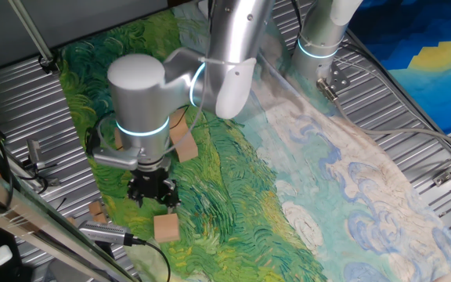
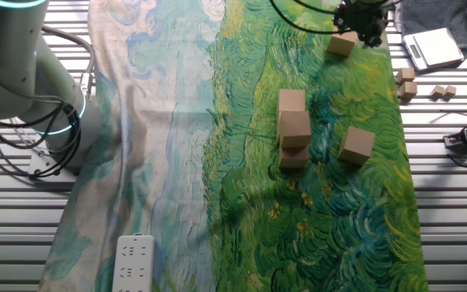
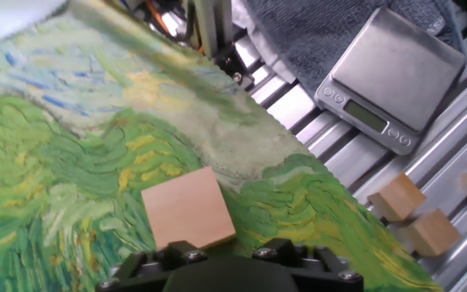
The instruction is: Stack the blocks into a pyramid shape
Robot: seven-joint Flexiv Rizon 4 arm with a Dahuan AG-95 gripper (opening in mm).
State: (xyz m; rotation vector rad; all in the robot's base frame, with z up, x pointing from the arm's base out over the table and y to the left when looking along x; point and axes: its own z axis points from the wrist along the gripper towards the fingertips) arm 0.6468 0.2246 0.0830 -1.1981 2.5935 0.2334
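**Q:** Since the pyramid is not yet built, where do the blocks lie?

**A:** On the painted cloth [image 2: 160, 122]. In the other fixed view a cluster of blocks [image 2: 295, 128] sits near the cloth's middle. At least three are pressed together, but whether one rides on the others cannot be told. A loose block [image 2: 356, 144] rests just beside the cluster, at 4 o'clock. A lone block [image 2: 343, 43] lies well apart, at 1 o'clock, near the cloth's edge.

**Q:** Why is the gripper [image 1: 153, 190] where it is?

**A:** It hangs low over the cloth next to the lone block, at that block's 1 o'clock in the other fixed view. Judged from the task, this outlier is the piece to be fetched to the cluster. The hand view shows its flat top face just ahead of the gripper housing, at 12 o'clock.

**Q:** Are the jaws clenched or released?

**A:** Released. The fingertips are hidden in the hand view but stand apart in one fixed view. No block shows between them.

**Q:** What lies off the cloth?

**A:** A scale [image 3: 392, 69] at 2 o'clock in the hand view, and small wood scraps [image 3: 416, 215] on the slatted table [image 2: 452, 203] at 4 o'clock. By size they are no part of the build.
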